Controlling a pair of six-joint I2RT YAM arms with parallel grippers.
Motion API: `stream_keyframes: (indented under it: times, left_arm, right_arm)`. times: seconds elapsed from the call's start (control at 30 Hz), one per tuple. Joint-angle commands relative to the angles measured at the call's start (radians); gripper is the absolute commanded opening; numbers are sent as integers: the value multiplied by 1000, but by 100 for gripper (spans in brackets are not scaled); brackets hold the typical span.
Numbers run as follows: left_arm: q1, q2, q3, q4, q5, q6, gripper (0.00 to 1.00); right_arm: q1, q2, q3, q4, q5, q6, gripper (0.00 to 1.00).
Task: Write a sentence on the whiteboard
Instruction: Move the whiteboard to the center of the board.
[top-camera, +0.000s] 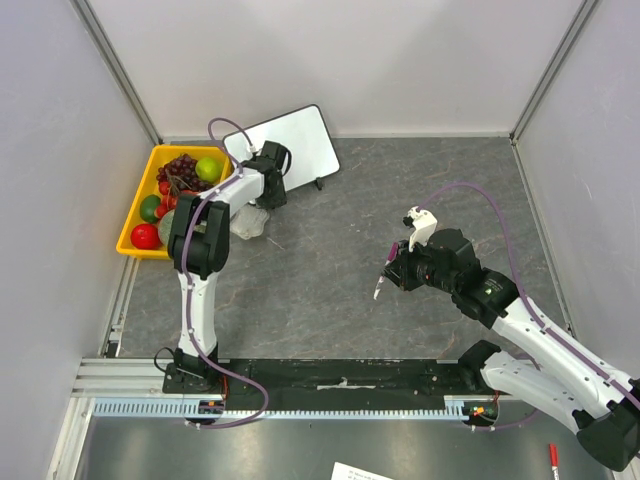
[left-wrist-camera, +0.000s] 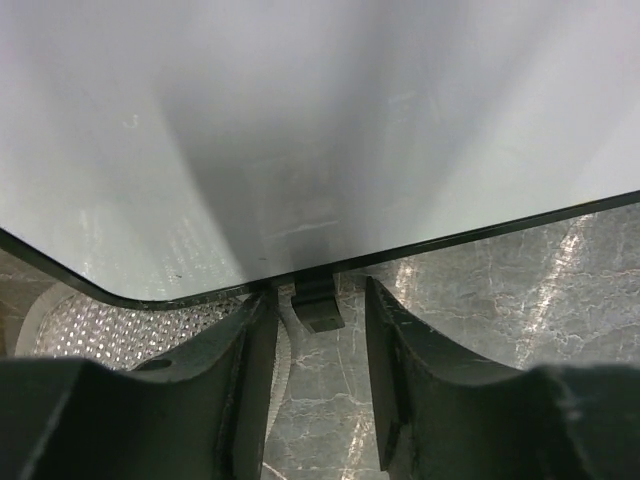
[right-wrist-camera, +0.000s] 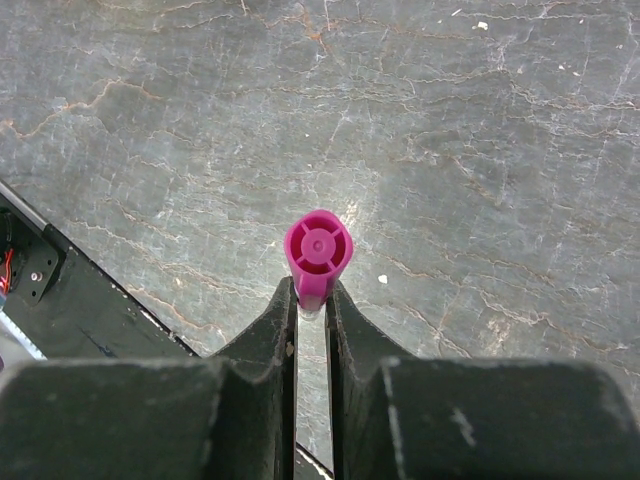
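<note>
Smooth, glossy white whiteboard (left-wrist-camera: 300, 120) with a thin black frame; matt grey tabletop (right-wrist-camera: 450, 130) with marble-like veining; smooth magenta plastic marker (right-wrist-camera: 318, 250); shiny yellow plastic bin (top-camera: 133, 215).

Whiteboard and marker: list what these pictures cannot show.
- Whiteboard near edge, part: top view, hidden by left gripper.
- Any writing on it: top view too small; left wrist view blurred, cut off by the top edge.
- Marker barrel: right wrist view, hidden between right gripper fingers.
</note>
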Motion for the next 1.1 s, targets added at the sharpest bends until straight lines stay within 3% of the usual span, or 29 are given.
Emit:
stream_keyframes:
  times: [0.0,0.3,0.67,1.07]
  left_arm:
    - [7,24,27,37,-9,24,42]
    - [7,-5,-5,43,0,45,2]
    - [-30,-101,-156,63,136,25,2]
    - [-200,-246,-398,87,121,-61,2]
  right_arm:
    - [-5,-9,2,1,23,-18,0]
    - [-4,0,5,1,25,-18,0]
    - [-4,0,12,-2,19,-14,0]
    - [-5,-3,45,-18,25,-17,0]
